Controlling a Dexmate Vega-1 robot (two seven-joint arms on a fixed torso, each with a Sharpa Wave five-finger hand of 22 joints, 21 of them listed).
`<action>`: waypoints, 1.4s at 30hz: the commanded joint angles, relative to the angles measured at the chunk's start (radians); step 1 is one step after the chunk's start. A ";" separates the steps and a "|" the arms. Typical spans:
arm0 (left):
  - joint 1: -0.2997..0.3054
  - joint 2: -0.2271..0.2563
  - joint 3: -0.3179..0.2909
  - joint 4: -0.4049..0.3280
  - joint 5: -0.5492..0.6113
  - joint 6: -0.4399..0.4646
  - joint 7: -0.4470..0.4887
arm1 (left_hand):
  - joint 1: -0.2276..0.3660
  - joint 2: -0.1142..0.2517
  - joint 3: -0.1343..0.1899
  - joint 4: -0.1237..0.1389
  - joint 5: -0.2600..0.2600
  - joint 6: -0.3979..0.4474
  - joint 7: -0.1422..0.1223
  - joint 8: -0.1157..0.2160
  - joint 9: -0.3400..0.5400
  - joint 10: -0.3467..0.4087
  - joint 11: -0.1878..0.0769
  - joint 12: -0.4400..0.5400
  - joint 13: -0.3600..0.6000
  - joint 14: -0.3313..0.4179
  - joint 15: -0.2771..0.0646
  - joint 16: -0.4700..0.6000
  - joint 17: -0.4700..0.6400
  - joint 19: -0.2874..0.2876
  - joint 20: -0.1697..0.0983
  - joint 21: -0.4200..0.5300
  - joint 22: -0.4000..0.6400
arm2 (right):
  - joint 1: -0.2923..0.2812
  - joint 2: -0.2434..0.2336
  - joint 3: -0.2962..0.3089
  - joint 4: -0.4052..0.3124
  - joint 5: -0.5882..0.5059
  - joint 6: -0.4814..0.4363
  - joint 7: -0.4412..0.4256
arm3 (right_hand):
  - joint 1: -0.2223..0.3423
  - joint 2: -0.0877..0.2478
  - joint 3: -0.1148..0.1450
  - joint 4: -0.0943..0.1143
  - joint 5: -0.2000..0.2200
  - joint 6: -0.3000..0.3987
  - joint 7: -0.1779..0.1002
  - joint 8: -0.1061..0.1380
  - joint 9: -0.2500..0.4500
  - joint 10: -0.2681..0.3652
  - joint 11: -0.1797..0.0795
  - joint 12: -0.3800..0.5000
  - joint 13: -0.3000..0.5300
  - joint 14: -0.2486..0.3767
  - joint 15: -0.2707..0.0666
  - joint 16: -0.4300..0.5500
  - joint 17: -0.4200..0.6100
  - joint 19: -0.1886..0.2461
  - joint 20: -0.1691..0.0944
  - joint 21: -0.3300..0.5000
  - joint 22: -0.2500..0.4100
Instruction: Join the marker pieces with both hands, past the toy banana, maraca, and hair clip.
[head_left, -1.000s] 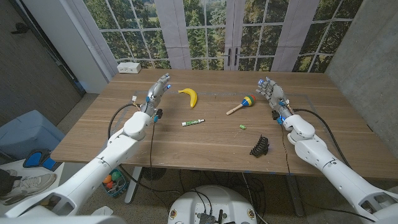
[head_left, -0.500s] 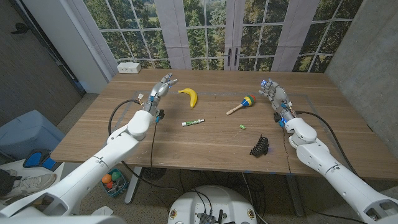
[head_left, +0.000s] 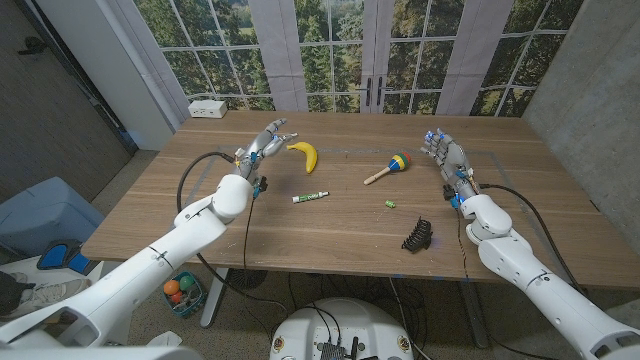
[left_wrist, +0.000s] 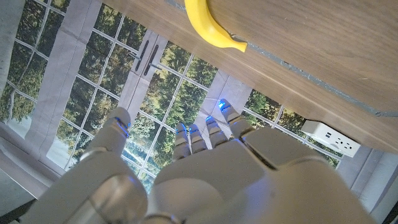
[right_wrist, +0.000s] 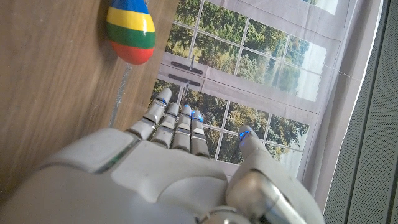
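Observation:
A marker body with a green end lies mid-table, and its small green cap lies apart to its right. Behind them sit a yellow toy banana and a striped maraca. A black hair clip lies near the front right. My left hand hovers just left of the banana, fingers spread, holding nothing. My right hand is raised right of the maraca, fingers extended, holding nothing.
A white power strip sits at the table's far left corner. Windows stand behind the table. Cables trail from both arms over the wood.
The left hand has moved right, closer to the banana. The right hand has drifted slightly right and toward the front, away from the maraca.

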 joint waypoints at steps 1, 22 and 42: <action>-0.014 0.039 0.050 -0.096 0.154 0.137 -0.002 | 0.028 -0.026 -0.003 -0.004 0.001 0.017 -0.006 0.008 0.004 0.040 0.009 0.013 0.003 0.023 0.000 0.008 0.003 0.007 0.004 -0.001 0.002 | -0.042 0.003 0.019 -0.019 -0.005 0.035 -0.026 | -0.003 0.003 -0.002 -0.005 0.001 0.009 0.005 0.003 0.005 0.010 -0.002 0.001 0.004 0.009 -0.014 0.007 0.001 0.011 -0.014 -0.002 0.005; -0.026 0.084 0.118 -0.220 0.352 0.312 -0.098 | 0.158 -0.107 -0.021 -0.002 0.007 0.140 -0.013 0.054 0.008 0.152 -0.020 0.028 0.007 0.073 -0.012 0.015 0.004 0.044 0.002 0.002 0.002 | -0.128 -0.013 0.052 -0.077 -0.037 0.083 -0.068 | -0.002 -0.002 -0.007 -0.012 0.001 0.012 0.008 0.003 0.005 0.016 0.002 0.001 0.004 0.013 -0.010 0.008 -0.004 0.020 -0.010 -0.014 0.006; -0.065 0.129 0.204 -0.307 0.580 0.449 -0.283 | 0.246 -0.142 -0.043 0.000 0.010 0.213 -0.028 0.082 0.010 0.214 -0.050 0.030 0.010 0.127 -0.038 0.020 0.005 0.054 -0.001 0.000 0.003 | -0.188 -0.019 0.074 -0.125 -0.073 0.102 -0.111 | -0.015 -0.011 -0.018 -0.010 0.000 0.015 0.011 0.003 0.005 0.018 0.004 0.000 0.004 0.017 -0.006 0.008 -0.009 0.028 -0.005 -0.026 0.006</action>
